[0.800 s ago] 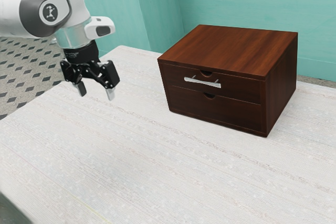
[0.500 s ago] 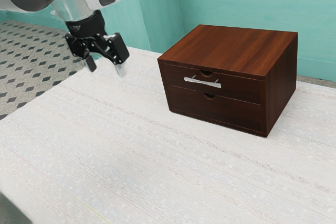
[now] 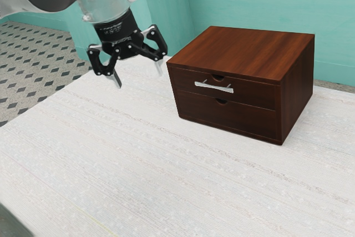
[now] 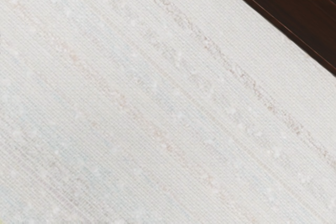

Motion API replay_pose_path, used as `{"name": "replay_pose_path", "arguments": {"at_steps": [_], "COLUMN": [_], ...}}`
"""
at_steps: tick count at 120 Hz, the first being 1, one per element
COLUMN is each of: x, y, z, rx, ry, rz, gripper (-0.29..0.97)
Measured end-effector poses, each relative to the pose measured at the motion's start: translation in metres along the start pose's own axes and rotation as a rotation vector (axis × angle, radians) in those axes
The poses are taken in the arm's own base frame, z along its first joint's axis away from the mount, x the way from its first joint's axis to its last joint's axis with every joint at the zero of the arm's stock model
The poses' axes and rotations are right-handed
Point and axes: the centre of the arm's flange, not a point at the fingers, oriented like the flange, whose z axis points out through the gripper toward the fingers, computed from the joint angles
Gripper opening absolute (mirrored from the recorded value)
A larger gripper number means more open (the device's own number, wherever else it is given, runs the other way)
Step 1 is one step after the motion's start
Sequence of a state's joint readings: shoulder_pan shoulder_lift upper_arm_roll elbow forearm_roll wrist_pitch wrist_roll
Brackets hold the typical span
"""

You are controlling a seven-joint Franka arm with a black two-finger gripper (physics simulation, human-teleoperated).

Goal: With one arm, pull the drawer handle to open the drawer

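Gripper: the gripper point(image 3: 138, 76) hangs above the table point(image 3: 138, 170) with its fingers spread wide and nothing held, just beside the wooden cabinet point(image 3: 249, 51) on the exterior view's left.
Handle: a silver bar handle point(image 3: 214, 87) is mounted on the upper drawer point(image 3: 252, 94), which is seen closed; handle and gripper are well apart.
Stage: judged to be the approach; no contact is made yet.
Risk, corner: the cabinet's near edge could be clipped if the hand is swung straight across.
Risk, alignment: the bar could be missed, or the drawer face struck, unless the fingers are turned to straddle it.
Risk, grip: a shallow hold on so thin a bar could slip when pulled.
Risk, pull: the cabinet itself could be dragged by an off-axis pull.
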State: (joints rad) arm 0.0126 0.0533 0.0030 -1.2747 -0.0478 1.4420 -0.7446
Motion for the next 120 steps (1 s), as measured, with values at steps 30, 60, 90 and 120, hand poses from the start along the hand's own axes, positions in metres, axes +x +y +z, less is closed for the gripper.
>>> {"name": "replay_pose_path", "arguments": {"at_steps": [30, 60, 90, 120], "x": [-0.008, -0.011, 0.009, 0.021], "y": [0.027, 0.047, 0.06, 0.064], "z": [0.042, 0.073, 0.1, 0.116], "rx": [0.035, 0.019, -0.092, -0.184], "ry": [-0.012, 0.024, 0.088, 0.129], "rz": [-0.247, -0.407, -0.54, -0.629], "gripper": [0.68, 0.68, 0.68, 0.68]}}
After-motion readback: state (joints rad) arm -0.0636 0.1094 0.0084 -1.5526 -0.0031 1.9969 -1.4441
